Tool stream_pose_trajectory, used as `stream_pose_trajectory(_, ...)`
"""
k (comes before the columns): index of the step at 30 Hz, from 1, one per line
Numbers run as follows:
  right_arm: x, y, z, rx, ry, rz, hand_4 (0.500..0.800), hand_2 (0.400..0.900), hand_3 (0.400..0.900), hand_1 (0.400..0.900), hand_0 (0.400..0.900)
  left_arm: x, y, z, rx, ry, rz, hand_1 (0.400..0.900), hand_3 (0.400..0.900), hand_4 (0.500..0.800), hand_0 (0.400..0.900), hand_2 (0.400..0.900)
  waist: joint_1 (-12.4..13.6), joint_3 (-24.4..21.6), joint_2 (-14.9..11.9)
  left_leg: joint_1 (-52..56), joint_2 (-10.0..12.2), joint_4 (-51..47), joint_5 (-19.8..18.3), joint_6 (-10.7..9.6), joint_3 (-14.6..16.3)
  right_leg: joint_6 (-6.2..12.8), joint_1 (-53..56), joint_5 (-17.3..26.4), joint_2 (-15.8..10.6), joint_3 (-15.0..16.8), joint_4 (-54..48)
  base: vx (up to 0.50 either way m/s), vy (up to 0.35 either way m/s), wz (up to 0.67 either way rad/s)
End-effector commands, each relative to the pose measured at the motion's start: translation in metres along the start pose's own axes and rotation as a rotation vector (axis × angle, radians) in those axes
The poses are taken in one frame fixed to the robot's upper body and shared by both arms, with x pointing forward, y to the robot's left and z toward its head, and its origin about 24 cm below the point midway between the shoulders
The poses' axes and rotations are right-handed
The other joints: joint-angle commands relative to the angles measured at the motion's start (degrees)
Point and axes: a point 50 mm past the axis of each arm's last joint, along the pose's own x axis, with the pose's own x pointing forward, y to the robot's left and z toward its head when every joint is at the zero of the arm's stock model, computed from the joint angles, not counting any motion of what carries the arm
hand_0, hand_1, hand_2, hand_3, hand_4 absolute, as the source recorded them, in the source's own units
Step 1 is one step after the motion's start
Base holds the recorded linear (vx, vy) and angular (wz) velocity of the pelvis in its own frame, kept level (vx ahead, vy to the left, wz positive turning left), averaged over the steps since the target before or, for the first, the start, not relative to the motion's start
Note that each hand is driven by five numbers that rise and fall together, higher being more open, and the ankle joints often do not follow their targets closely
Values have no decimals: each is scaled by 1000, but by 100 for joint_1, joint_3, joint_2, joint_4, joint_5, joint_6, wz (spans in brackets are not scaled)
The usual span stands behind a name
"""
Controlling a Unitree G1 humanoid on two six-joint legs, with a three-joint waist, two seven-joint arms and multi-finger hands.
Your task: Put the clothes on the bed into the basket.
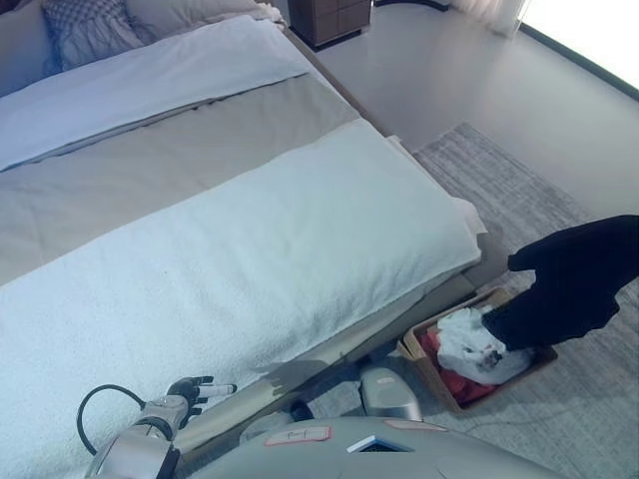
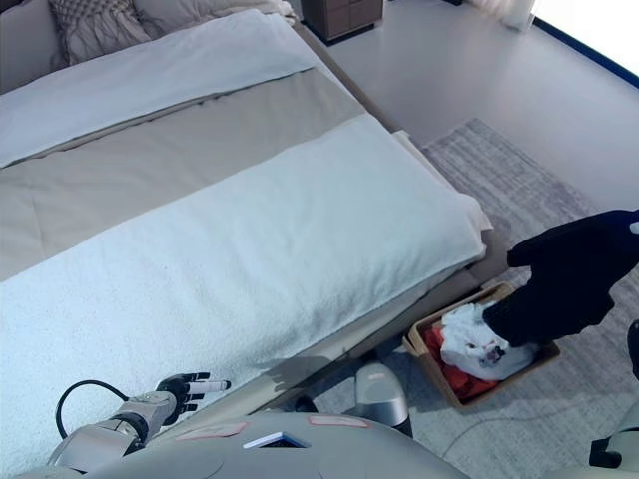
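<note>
Left hand (image 2: pixel 188 387) shows at the lower left, lying against the near edge of the bed (image 1: pixel 200 180) with its fingers straight and relaxed, holding nothing. Right hand is hard to make out: a large black garment (image 1: pixel 574 279) hangs at the right side over the basket (image 2: pixel 431 366), and the fingers that carry it are closed on the cloth. Its lower end reaches down into the basket and touches the clothes already there. That basket, tan and rectangular, sits on the grey rug (image 1: pixel 499 165) just beside the foot corner of the bed. Inside it lie a white garment (image 2: pixel 477 344) on top and a red garment (image 1: pixel 461 383) beneath, the red showing along the near side. On the bed a white blanket (image 1: pixel 260 259) covers the near part, then a beige cover (image 2: pixel 170 170), then a white sheet (image 1: pixel 150 80) toward the head, with pillows (image 1: pixel 90 25) at the far end. No loose clothes show on the bedding. Beyond the bed stands a dark wooden cabinet (image 1: pixel 329 18) on the pale floor (image 1: pixel 469 70)
</note>
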Motion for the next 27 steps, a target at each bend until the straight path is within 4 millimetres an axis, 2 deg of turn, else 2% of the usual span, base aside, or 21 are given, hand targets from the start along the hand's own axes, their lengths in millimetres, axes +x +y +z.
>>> stream_pose_trajectory(1, -16, -59, 0, 59, -40, -200, 706, 743, 743, 743, 743, -6, 41, -5, 38, 24, 113, 900, 900, 800, 900, 900, 27, -146, -91, -89, 33, 631, -801, 88, -543, 335, -69, 235, -166, 45, 334, 9, 0, 10)
stream_pose_trajectory(2, -15, -57, -3, 62, -37, -198, 800, 900, 900, 900, 900, -6, 40, -5, 38, 25, 112, 900, 900, 800, 900, 900, 31, -141, -92, -85, 38, 626, -799, 84, -550, 332, -63, 228, -174, 30, 338, 6, -3, 9)
stream_pose_trajectory(27, -10, -39, -29, 58, 32, -140, 800, 900, 900, 900, 900, -5, 36, -4, 81, 30, 102, 900, 900, 800, 900, 900, 198, -132, -172, -141, 99, 519, -682, -5, -705, 235, -14, 167, -204, -171, 287, 3, -6, 4)
